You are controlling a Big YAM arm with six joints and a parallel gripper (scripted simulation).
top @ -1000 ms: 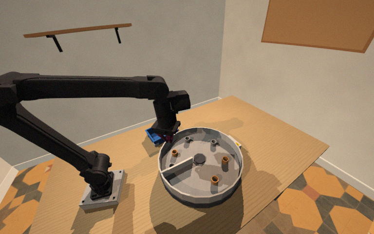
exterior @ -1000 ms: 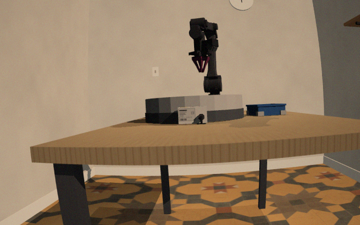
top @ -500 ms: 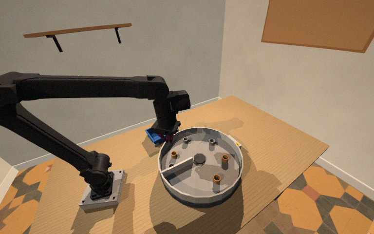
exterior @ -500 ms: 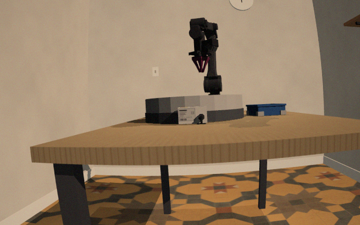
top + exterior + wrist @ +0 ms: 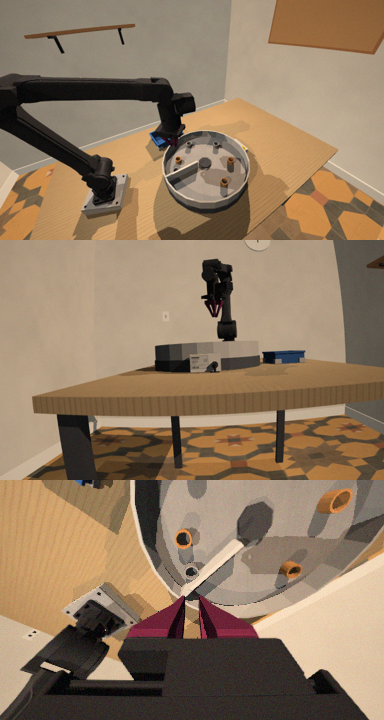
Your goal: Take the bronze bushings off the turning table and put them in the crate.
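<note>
The round grey turning table (image 5: 208, 202) (image 5: 203, 348) (image 5: 217, 507) bears three bronze bushings: one at the left (image 5: 177, 163) (image 5: 177, 539), one at the right (image 5: 230, 163) (image 5: 326, 502), one toward the front (image 5: 224, 185) (image 5: 286, 570). Two steel bushings (image 5: 188, 146) (image 5: 216, 146) stand at its back; another steel bushing (image 5: 175, 169) (image 5: 186, 573) is partly hidden by the divider. The blue crate (image 5: 162, 144) (image 5: 288, 357) (image 5: 80, 482) is partly hidden behind the hand; no bushing shows in its visible part. My gripper (image 5: 173, 145) (image 5: 215, 316) (image 5: 192, 600) is slightly open, empty, high above the turning table's side.
A white divider (image 5: 182, 168) (image 5: 217, 564) runs from the dark hub (image 5: 204, 162) (image 5: 255, 522) to the rim. The turning table has a raised wall all round. A white labelled box (image 5: 241, 145) (image 5: 205, 363) stands against its far side.
</note>
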